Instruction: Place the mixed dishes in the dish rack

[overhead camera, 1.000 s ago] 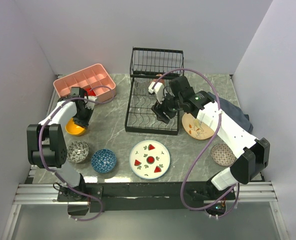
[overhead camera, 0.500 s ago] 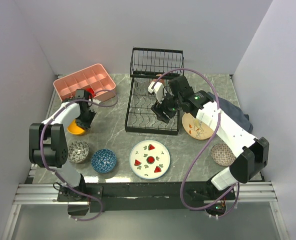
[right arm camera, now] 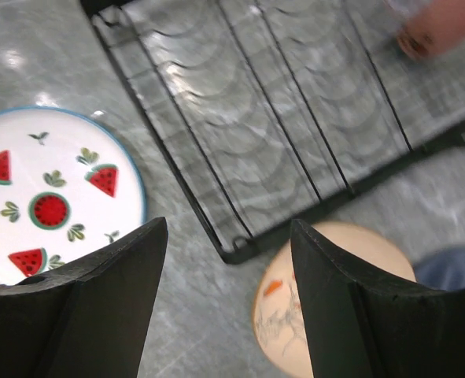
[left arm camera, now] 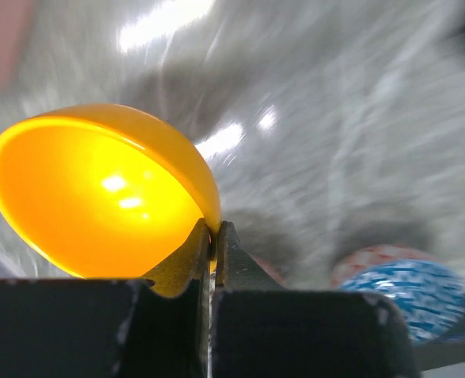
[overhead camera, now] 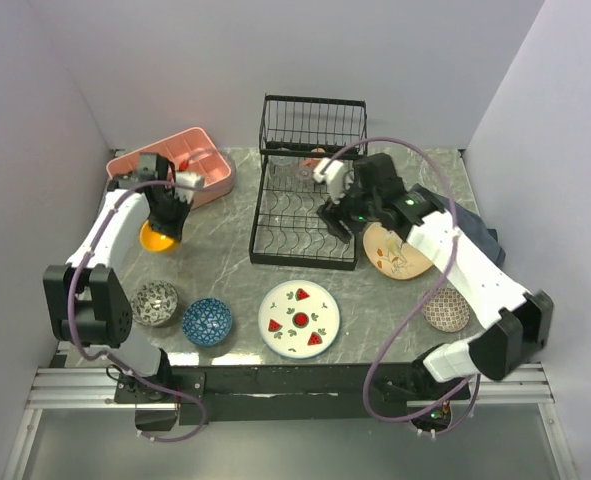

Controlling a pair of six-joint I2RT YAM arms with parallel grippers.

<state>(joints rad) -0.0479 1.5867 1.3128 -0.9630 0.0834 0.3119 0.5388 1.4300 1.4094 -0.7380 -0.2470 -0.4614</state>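
Pinches the rim of the orange bowl (left arm camera: 98,189) in the left claw (left arm camera: 214,236), with the fingers pressed together on the wall, one inside and one outside. Holds it tilted, hollow turned toward the wrist camera, at about 9 o'clock on the desk (overhead camera: 225,250) and at 5 o'clock of the pink tray (overhead camera: 190,145). Has it lifted clear of the desk.

Hangs the right claw (right arm camera: 226,228) spread wide and empty above the 4 o'clock edge of the dish rack (right arm camera: 279,118).

Shows that rack at 12 o'clock on the desk, with the terracotta cup (right arm camera: 437,31) sitting in it near the tall back section.

Shows the other dishes outside the rack:
- watermelon-slice plate (overhead camera: 299,318) flat at 6 o'clock
- blue bowl (overhead camera: 207,321) at 7 o'clock, just beside the grey bowl (overhead camera: 156,302)
- bird-motif plate (overhead camera: 395,255) at 3 o'clock, just beside the rack's right edge
- brown bowl (overhead camera: 445,308) at 4 o'clock

Shows a blue cloth (overhead camera: 470,230) at 3 o'clock too, beyond the bird-motif plate and partly under the right arm.
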